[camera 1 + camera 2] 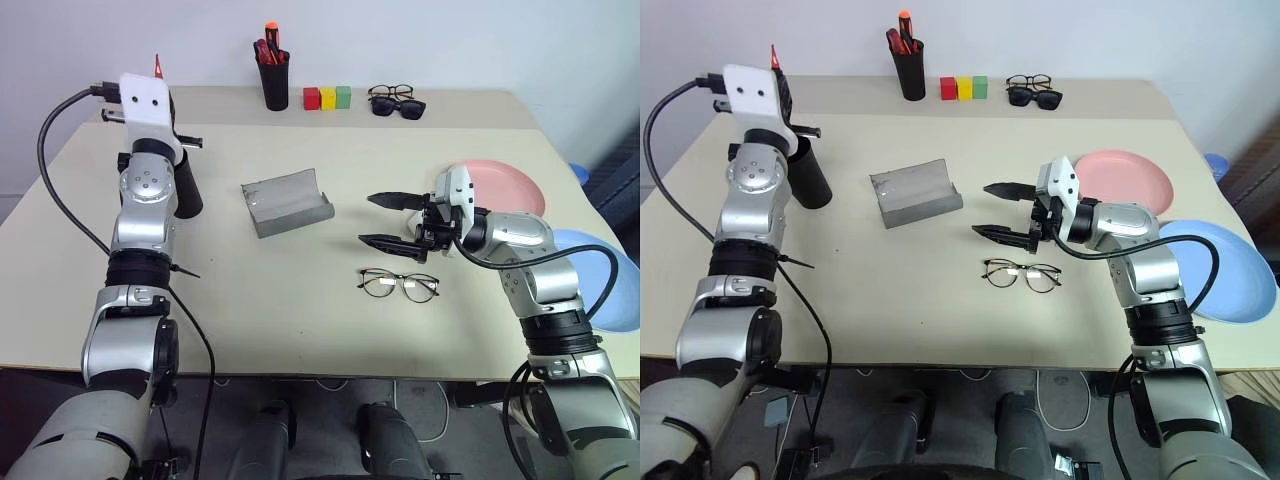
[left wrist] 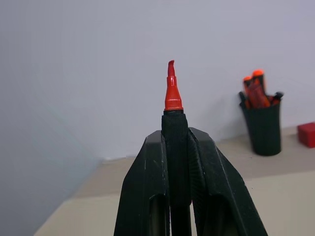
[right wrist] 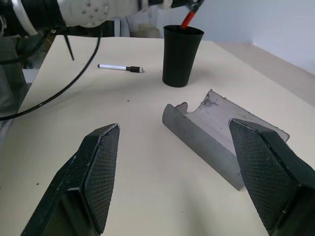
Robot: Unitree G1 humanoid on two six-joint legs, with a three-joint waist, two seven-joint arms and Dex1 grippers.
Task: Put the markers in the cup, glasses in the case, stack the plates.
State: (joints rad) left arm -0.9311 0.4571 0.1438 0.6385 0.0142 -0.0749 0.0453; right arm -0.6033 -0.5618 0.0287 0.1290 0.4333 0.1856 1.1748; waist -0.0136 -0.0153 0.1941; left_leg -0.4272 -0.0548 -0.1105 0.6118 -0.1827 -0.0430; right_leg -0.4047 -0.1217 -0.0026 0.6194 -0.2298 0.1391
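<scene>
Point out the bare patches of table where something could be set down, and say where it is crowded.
Free: the near strip of the table in front of the glasses, and the stretch between the cup and the open case. Crowded: the right side, where the right gripper hangs by the pink plate and blue plate, and the far edge with the pen pot, blocks and sunglasses.

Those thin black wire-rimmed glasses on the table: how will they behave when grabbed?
The thin black wire-rimmed glasses probably weigh little and bend easily, given the fine frame. Lying flat on the smooth beige table, they may slide before lifting. The clear lenses look fragile.
</scene>
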